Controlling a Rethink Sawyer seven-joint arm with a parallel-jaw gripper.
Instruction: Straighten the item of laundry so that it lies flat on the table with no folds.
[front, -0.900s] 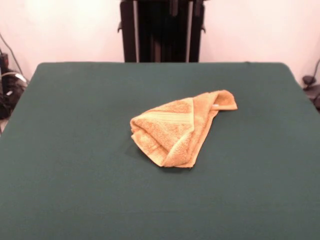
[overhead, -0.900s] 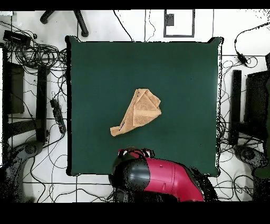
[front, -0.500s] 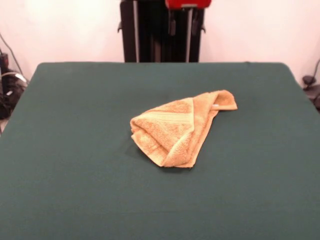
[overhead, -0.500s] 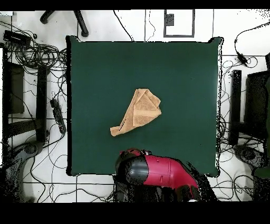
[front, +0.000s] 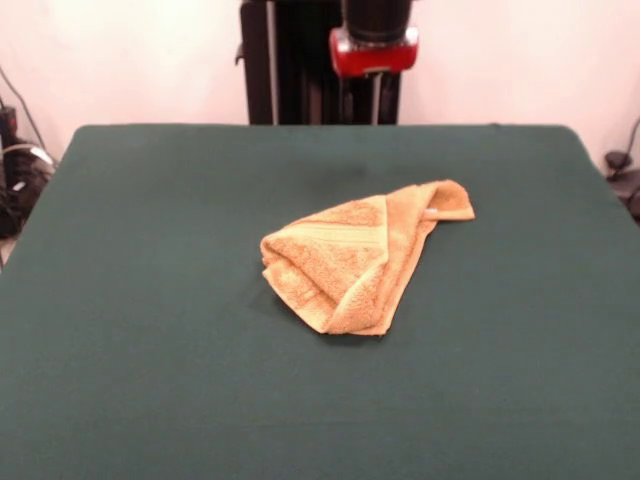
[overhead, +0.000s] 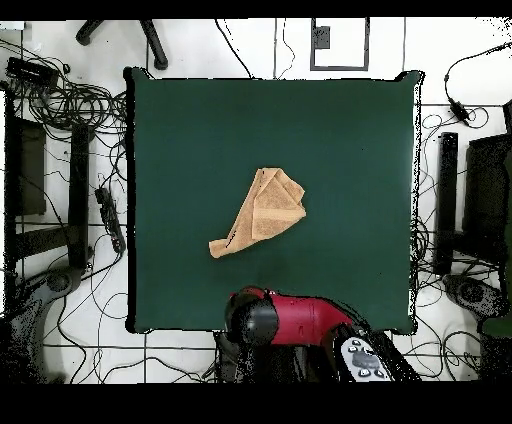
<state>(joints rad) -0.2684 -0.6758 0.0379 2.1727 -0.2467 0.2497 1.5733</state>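
The arm (front: 374, 40) had descended at the worktop's (front: 150, 300) 12 o'clock edge; towel (front: 350, 262) remained crumpled, end effector state indiscernible.

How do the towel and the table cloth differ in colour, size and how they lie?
Colour: the towel is golden-orange, the table cloth plain dark green.
Size: the towel covers only a small patch near the middle; the cloth spans the whole table.
Lay: the towel is bunched in folds, with one corner trailing out to the side; the cloth lies smooth and flat.
Both are fabric, and the arm touches neither.
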